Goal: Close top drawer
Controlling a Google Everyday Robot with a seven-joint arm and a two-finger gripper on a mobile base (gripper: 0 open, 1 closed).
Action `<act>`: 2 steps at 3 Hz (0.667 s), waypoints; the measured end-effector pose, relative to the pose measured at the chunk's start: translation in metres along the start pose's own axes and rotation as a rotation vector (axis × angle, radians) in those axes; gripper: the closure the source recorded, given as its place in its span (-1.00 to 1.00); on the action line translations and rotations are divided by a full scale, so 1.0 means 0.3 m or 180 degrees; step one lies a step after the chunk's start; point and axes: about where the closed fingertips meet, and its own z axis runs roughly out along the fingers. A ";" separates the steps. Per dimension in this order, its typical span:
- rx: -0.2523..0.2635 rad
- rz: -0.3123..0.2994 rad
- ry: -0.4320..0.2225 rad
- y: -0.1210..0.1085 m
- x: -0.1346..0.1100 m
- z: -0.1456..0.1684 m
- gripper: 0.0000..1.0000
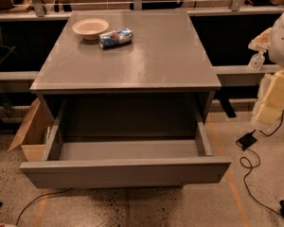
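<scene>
The top drawer (125,172) of the grey cabinet (132,56) is pulled far out toward me. Its flat handleless front panel faces me low in the view. Its shallow grey inside (128,149) holds nothing. My arm (277,91), white and pale yellow, comes in at the right edge. My gripper (257,59) hangs at the right of the cabinet, level with its top's right edge. It is well above and behind the drawer front and touches neither drawer nor cabinet.
A beige bowl (90,28) and a can lying on its side (116,38) sit on the cabinet top at the back left. An open cardboard box (31,136) stands on the floor left of the drawer. A black adapter (246,140) and cables lie on the floor at right.
</scene>
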 end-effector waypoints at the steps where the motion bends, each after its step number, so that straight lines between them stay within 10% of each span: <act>1: -0.0002 0.0004 0.0021 0.003 0.000 0.003 -1.00; 2: -0.0026 0.0050 0.0267 0.043 -0.003 0.041 -1.00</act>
